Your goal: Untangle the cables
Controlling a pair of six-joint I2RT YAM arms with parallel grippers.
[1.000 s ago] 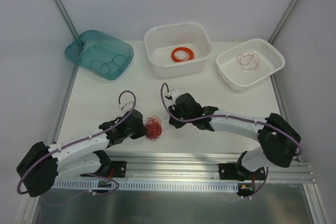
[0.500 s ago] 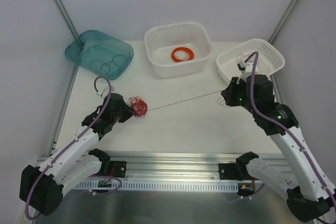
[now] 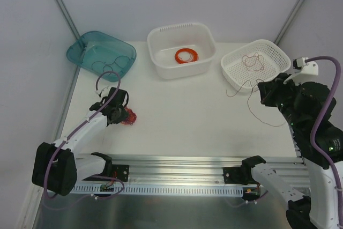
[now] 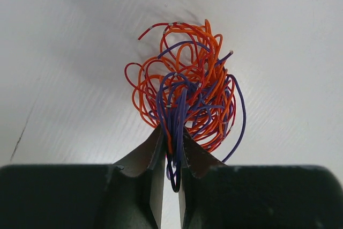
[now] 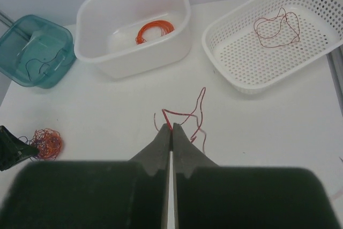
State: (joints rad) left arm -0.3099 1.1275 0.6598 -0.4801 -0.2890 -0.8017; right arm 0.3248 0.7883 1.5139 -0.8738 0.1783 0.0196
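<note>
The cables are a small knotted ball (image 4: 187,84) of orange-red and purple-dark strands lying on the white table, left of centre (image 3: 128,116). My left gripper (image 4: 171,132) is low over the table (image 3: 121,112) at the ball's edge. Its jaws stand a narrow slit apart, with several strands pinched between the tips. My right gripper (image 5: 172,126) is raised at the far right (image 3: 265,91), shut on one thin red strand (image 5: 190,113). That strand dangles loose (image 3: 249,99), apart from the ball (image 5: 47,144).
A white perforated basket (image 3: 241,84) at back right holds a loose red wire (image 5: 276,28). The white tub (image 3: 179,71) at back centre holds an orange ring coil (image 3: 186,56). A teal bin (image 3: 75,57) with thin dark wires stands at back left.
The right gripper pulled a red strand taut out of the ball, then rose to the far right with it hanging free. The left gripper carried the ball leftward over the table.
</note>
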